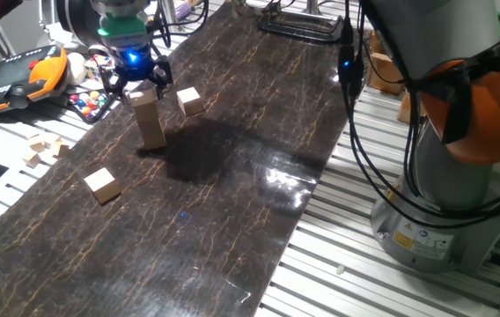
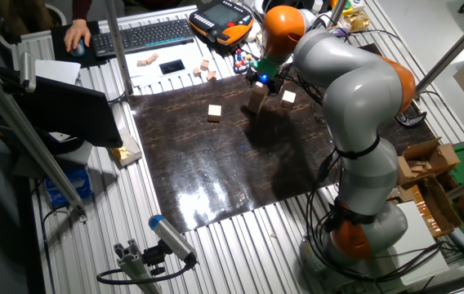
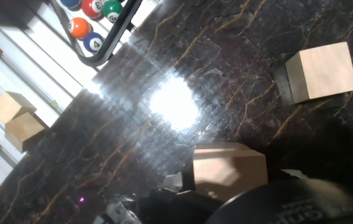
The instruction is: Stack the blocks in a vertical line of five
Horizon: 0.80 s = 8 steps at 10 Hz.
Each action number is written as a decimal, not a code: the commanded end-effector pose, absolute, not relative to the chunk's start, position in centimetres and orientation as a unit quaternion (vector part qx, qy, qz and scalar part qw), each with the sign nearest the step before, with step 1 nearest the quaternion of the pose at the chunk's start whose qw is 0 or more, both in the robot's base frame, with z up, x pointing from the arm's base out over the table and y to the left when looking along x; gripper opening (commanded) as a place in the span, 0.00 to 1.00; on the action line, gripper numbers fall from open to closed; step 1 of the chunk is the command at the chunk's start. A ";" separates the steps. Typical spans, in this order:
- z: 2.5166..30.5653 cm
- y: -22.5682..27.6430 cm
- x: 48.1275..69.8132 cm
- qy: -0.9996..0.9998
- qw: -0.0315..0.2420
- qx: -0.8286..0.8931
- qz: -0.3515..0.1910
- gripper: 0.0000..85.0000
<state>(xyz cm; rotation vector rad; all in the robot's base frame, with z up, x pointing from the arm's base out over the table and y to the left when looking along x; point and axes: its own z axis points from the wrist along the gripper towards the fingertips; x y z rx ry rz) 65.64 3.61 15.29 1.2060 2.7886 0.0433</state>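
Observation:
A short stack of tan blocks [image 1: 150,121] stands on the dark mat, about three high; it also shows in the other fixed view [image 2: 256,101]. My gripper [image 1: 138,85] hangs at the stack's top, its fingers spread wider than the top block [image 3: 229,171] and seemingly not touching it. One loose block [image 1: 189,100] lies just right of the stack, also in the hand view [image 3: 321,71]. Another loose block [image 1: 102,185] sits nearer the mat's front left [image 2: 214,112].
Small pale wooden bits [image 1: 40,150] lie on the slatted table left of the mat [image 1: 232,220]. A rack of billiard balls [image 1: 91,99] and an orange teach pendant [image 1: 17,75] sit behind the stack. The arm's base [image 1: 444,202] stands at the right.

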 end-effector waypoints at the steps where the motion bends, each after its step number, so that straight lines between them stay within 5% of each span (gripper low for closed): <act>1: 15.8 3.6 65.7 0.917 0.051 0.396 0.013 0.91; 8: 20.6 7.7 66.0 0.925 0.042 0.378 -0.017 0.88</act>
